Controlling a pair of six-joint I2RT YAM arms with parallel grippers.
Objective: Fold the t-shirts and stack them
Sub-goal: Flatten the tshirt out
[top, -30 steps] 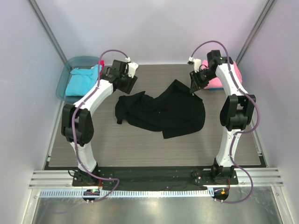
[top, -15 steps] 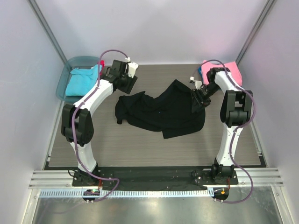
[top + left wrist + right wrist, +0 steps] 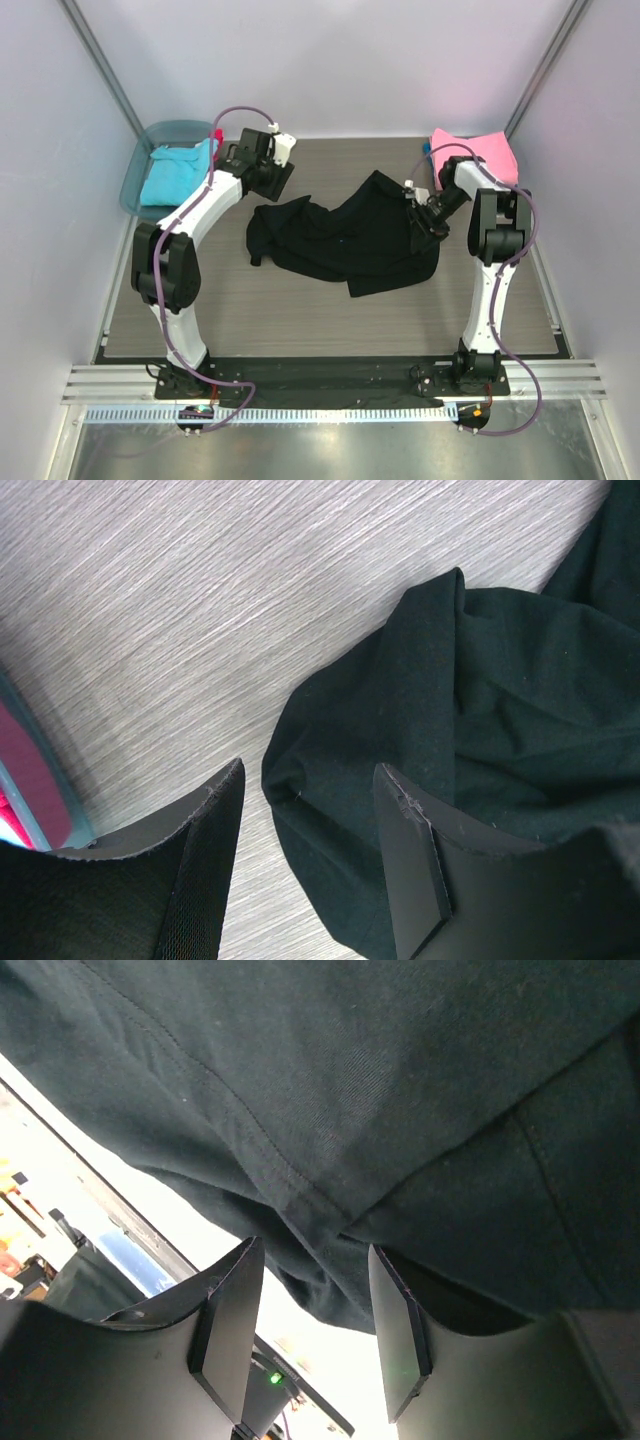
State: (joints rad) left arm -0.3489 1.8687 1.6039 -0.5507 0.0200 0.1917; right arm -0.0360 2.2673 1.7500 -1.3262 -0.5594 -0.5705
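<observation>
black t-shirt (image 3: 350, 240); pink t-shirt (image 3: 490, 152); turquoise t-shirt (image 3: 175, 178); teal tub (image 3: 134, 172); grey wood-grain table (image 3: 300, 320); white arms (image 3: 200, 206)

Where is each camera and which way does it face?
Top external: above, behind the bases, looking down on the table; both arms show.
Left wrist: on the left gripper, facing down at the black t-shirt; fingers show.
Right wrist: on the right gripper, close on the shirt's hem; fingers show.
Shared: all three see that shirt.

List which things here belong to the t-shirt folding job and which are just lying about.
Job: black t-shirt, pink t-shirt, turquoise t-shirt.
Lying about: teal tub, which holds the turquoise t-shirt; wood-grain table.
</observation>
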